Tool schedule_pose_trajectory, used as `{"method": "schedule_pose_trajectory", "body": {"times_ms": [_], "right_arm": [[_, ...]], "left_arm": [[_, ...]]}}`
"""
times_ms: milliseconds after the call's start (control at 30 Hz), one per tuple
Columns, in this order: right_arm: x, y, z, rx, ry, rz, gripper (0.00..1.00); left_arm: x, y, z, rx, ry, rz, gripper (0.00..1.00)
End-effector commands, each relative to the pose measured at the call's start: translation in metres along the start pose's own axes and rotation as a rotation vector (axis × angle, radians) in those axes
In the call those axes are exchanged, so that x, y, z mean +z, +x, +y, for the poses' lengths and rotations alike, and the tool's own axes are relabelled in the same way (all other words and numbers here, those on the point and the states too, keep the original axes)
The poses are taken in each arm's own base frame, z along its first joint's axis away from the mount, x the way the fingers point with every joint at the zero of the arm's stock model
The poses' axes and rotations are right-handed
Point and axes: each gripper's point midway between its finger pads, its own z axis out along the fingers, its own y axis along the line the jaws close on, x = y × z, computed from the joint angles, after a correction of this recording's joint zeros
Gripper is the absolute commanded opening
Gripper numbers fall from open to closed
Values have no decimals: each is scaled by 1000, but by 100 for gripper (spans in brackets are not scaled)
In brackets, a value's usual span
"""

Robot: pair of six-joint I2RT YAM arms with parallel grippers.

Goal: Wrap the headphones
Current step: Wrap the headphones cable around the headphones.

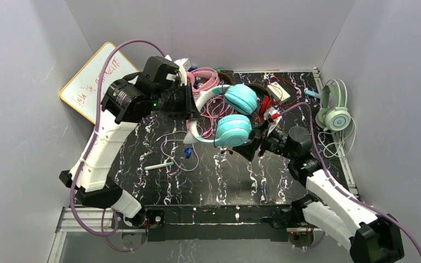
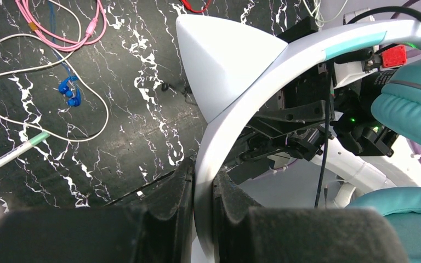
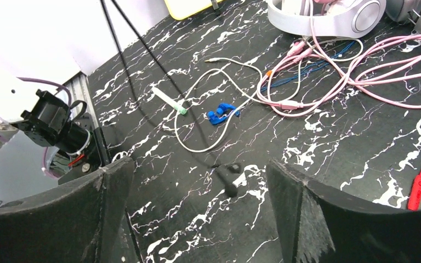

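Between grey walls (image 1: 208, 27), marbled table (image 1: 225, 175), teal headphones (image 1: 233, 130)

Overhead shot was lit soft and even from above, hardly any shadows on the black table (image 1: 225, 176), and the grey walls (image 1: 208, 33) looked flat. My left wrist cam had the white band of the teal headphones (image 2: 227, 68) coming out bright, nearly glary, while my left fingers (image 2: 164, 219) were dark blurry mush right up close. Right wrist cam: top-left corner blew out pure white, my right fingers (image 3: 107, 211) were soft and dark, table was sharp.
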Motion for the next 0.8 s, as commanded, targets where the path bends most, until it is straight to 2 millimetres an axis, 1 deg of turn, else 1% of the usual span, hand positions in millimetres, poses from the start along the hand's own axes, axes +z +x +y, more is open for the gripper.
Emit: {"method": "schedule_pose_trajectory", "body": {"times_ms": [0, 67, 133, 267, 400, 500, 567, 767], "right_arm": [[-5, 4, 15, -45, -86, 21, 99], [-4, 5, 32, -43, -195, 37, 99], [-1, 4, 33, -31, -214, 51, 99], [9, -8, 15, -58, -129, 13, 99], [21, -20, 0, -70, -78, -15, 99], [29, -22, -3, -64, -87, -23, 99], [34, -20, 0, -56, -115, -23, 99], [54, 1, 10, -37, -184, 29, 99]], "left_arm": [[-20, -9, -13, 6, 67, -56, 0], [-20, -10, -14, 6, 70, -59, 0], [-21, -11, -15, 7, 72, -62, 0], [-21, -14, -19, 9, 91, -70, 0], [-24, -19, -24, 9, 110, -87, 0], [-26, -23, -27, 5, 117, -99, 0], [-27, -24, -29, -3, 127, -100, 0], [-30, -25, -35, -20, 150, -104, 0]]}}
